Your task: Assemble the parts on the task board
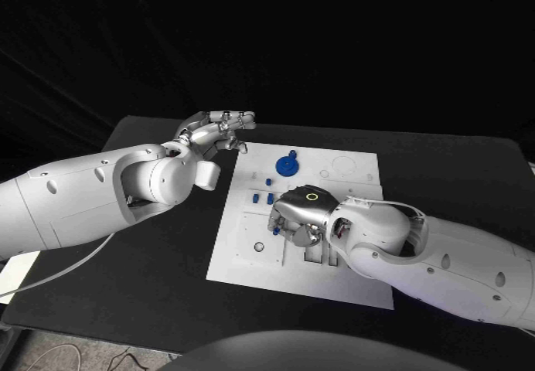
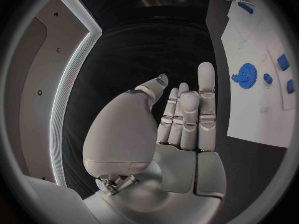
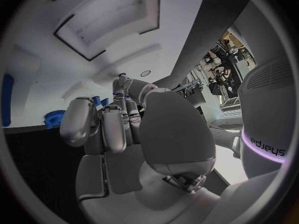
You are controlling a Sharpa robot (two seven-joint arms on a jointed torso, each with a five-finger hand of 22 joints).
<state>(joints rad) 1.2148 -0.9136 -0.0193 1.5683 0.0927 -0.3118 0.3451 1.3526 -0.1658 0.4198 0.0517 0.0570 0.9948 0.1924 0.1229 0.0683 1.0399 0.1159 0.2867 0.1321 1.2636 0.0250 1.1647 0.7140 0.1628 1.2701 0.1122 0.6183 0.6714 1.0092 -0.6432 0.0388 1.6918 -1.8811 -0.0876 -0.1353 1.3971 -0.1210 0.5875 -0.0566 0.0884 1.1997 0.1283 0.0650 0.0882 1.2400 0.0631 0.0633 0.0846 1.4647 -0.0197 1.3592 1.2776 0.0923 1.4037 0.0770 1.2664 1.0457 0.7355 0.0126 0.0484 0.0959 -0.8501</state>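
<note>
The left hand (image 1: 217, 127) is held above the black counter (image 1: 156, 255) just off the far left corner of the board (image 1: 251, 255), its fingers (image 2: 206, 92) straight, close together and grasping nothing. The right hand (image 1: 299, 216) is lowered onto the middle of the board with its fingers (image 3: 102, 127) curled down among small blue parts (image 1: 271, 198); one appears to be grasped. A blue gear (image 1: 287, 165) lies on the board beyond the right fingers, well apart from the left fingers.
</note>
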